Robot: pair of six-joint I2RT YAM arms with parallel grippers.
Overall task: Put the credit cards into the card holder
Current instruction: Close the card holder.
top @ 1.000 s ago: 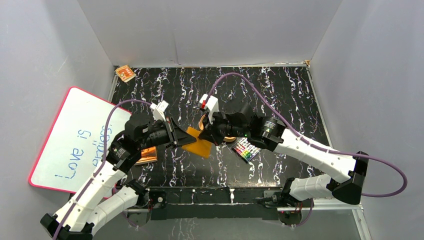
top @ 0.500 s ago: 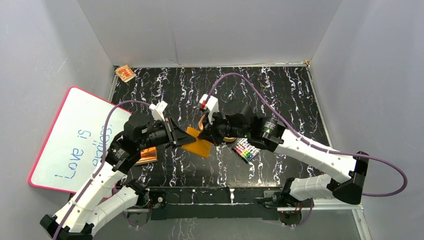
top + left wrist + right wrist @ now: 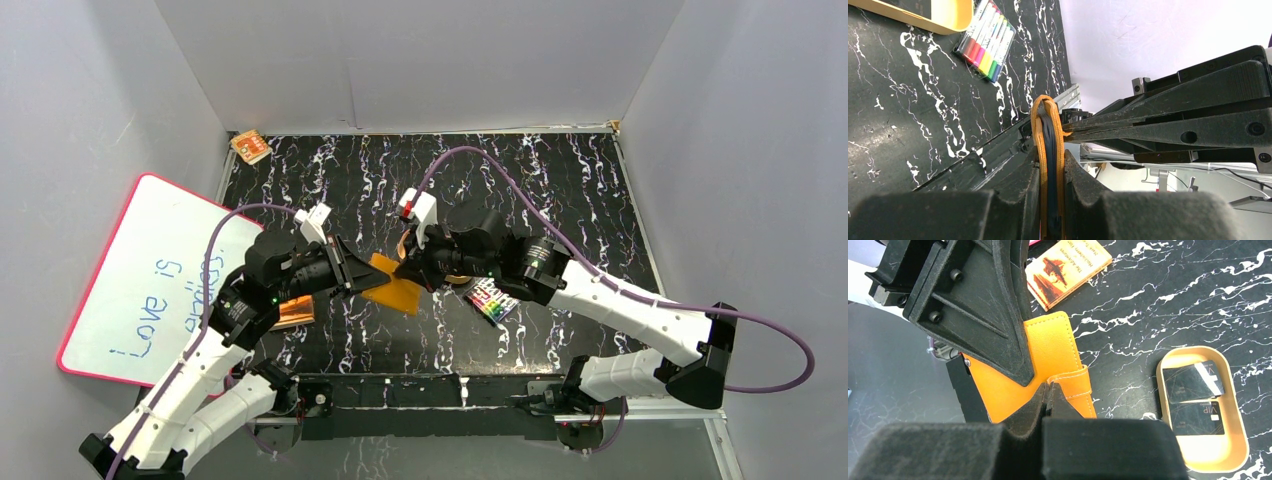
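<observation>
The left arm reaches up and to the right from its base, and the left claw is clamped on the wallet's edge. The right arm, bent at the elbow, stretches leftward. The right claw is pinched tight on the wallet's tab, tip to tip with the left.

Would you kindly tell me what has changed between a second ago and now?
Almost nothing: the left arm shifted its wrist slightly leftward. The left gripper and right gripper stay clamped on the small orange leather wallet. Nothing was released; the pack of coloured markers lies unmoved.
</observation>
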